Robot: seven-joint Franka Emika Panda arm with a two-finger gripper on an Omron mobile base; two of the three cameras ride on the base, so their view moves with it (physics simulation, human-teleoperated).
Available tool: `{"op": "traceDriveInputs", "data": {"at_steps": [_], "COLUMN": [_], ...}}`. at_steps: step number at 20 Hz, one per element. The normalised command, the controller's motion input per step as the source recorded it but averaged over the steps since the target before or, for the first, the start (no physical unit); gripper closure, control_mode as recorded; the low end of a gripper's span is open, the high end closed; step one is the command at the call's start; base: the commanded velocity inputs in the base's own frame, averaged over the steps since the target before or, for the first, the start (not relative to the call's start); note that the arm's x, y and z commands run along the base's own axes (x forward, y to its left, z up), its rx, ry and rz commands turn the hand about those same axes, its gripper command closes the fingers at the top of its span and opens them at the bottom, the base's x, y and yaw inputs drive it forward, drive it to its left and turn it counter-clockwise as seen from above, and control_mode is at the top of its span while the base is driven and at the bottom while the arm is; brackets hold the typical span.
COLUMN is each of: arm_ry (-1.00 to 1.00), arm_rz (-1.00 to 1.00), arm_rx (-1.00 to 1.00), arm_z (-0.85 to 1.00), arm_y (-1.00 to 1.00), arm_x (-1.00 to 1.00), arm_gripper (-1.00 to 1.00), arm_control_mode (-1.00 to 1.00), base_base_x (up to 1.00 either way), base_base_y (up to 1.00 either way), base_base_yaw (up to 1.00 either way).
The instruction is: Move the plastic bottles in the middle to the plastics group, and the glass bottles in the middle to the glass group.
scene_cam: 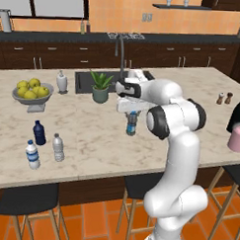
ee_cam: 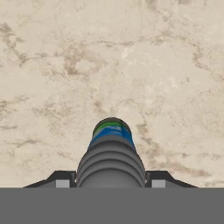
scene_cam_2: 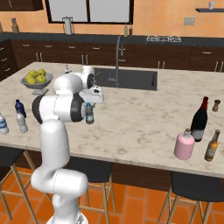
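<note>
The arm's gripper [scene_cam: 131, 114] is clamped on the blue-label bottle [scene_cam: 131, 123], near the middle of the counter [scene_cam: 91, 135], in front of the sink [scene_cam_2: 127, 78]. This looks like the grab step. Next it likely needs to lift and carry the bottle to the plastics group, the navy bottle [scene_cam: 39, 132] and white-cap bottle [scene_cam: 33, 154], in front of the fruit bowl. The clear bottle [scene_cam: 58, 147] already stands there. The bowl [scene_cam: 32, 96] holds lemons [scene_cam: 31, 88].

Upper part of blue-labelled clear plastic water bottle [scene_cam: 131, 123] was visible below white robot hand. Tall near-black wine bottle [scene_cam: 238, 113] beside pink bottle was cut by frame edge.
</note>
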Motion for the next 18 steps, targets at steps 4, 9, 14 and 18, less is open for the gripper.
{"op": "traceDriveInputs", "data": {"at_steps": [4, 9, 14, 18], "arm_ry": [0.02, 0.02, 0.00, 0.00], "arm_rz": [0.00, 0.00, 0.00, 0.00], "arm_rx": [0.00, 0.00, -0.01, 0.00], "arm_z": [0.02, 0.01, 0.00, 0.00], "arm_y": [1.00, 1.00, 1.00, 1.00], "arm_x": [0.00, 0.00, 0.00, 0.01], "arm_gripper": [1.00, 1.00, 1.00, 1.00], "arm_control_mode": [-1.00, -1.00, -1.00, -1.00], "base_base_x": [0.00, 0.00, 0.00, 0.00], "base_base_y": [0.00, 0.00, 0.00, 0.00], "base_base_yaw": [0.00, 0.00, 0.00, 0.00]}}
